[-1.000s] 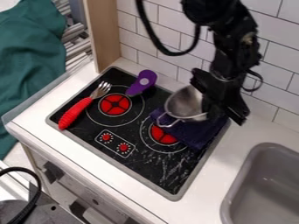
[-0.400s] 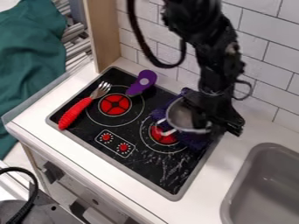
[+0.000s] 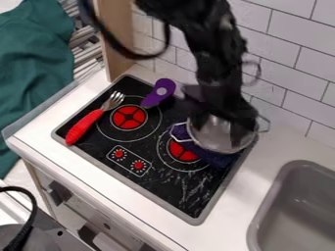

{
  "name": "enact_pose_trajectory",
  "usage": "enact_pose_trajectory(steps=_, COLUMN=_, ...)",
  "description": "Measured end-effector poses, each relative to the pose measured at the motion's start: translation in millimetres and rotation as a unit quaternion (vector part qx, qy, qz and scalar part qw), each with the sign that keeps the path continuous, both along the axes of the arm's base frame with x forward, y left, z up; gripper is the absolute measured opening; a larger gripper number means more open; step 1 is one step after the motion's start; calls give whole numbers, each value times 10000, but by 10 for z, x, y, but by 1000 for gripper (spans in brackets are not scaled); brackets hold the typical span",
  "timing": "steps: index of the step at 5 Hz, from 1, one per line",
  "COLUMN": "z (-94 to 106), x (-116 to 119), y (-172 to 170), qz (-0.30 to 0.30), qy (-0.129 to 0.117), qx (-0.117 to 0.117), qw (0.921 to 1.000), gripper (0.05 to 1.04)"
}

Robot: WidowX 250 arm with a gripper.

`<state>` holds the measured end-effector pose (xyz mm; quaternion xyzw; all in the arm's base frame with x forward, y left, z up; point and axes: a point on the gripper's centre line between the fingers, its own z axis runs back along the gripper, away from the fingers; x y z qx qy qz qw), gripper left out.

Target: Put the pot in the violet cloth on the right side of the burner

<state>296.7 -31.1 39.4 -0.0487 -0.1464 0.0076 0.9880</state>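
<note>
Camera view: the black two-finger gripper [image 3: 221, 116] is over and partly in front of the silver metal pot [image 3: 218, 139] with wire handles; whether it is spread, pressed together or pinching the rim cannot be determined. The pot appears upright over the dark violet cloth [image 3: 220, 160], right of the round red burner [image 3: 182, 151] on the black stovetop [image 3: 154, 187]. Full seating is unconfirmed. Principal risk: if the rim is gripped, lifting away without a clean release would tip the pot or carry it off. Secondary risks: the gripper could snag the right-hand wire handle [image 3: 264, 124] on withdrawal, and bunched cloth underneath could leave the base rocking or sliding.
</note>
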Motion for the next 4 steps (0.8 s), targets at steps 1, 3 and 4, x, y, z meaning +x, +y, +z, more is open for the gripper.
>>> enact_pose_trajectory(steps=1, z=172, x=-106, y=123, qz=83, qy=-99, qx=-10, qw=9999, gripper=1005)
enact_pose_trajectory(steps=3, z=187, x=-137, y=528, qz=387, qy=280, qx=204, qw=9987, gripper=1001)
enact_pose_trajectory(steps=4, z=97, x=-139, y=614, qz=319, qy=535, qx=403, qw=9972, gripper=1001)
